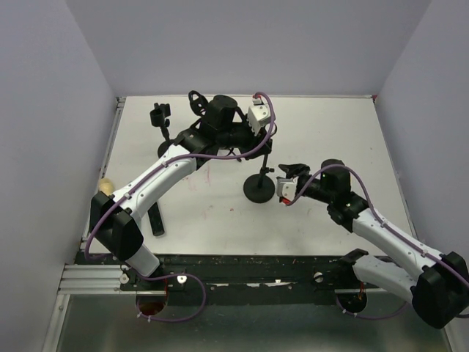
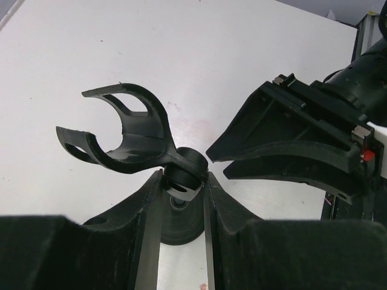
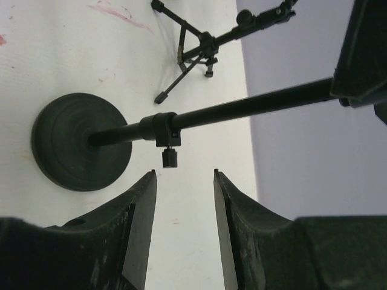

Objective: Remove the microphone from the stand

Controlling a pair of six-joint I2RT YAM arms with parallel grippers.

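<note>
A white surface point(image 1: 330, 147), faintly smudged with red marks point(image 1: 209, 176), sits boxed in by plain pale lavender-grey walls point(image 1: 249, 44) at the back and both sides. An aluminium rail point(image 1: 88, 279) lies at its near left corner. The light is soft and even.

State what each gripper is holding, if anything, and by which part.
The left gripper clamps the stand by the swivel joint just beneath its empty clip. The right gripper is open and holds nothing.
</note>
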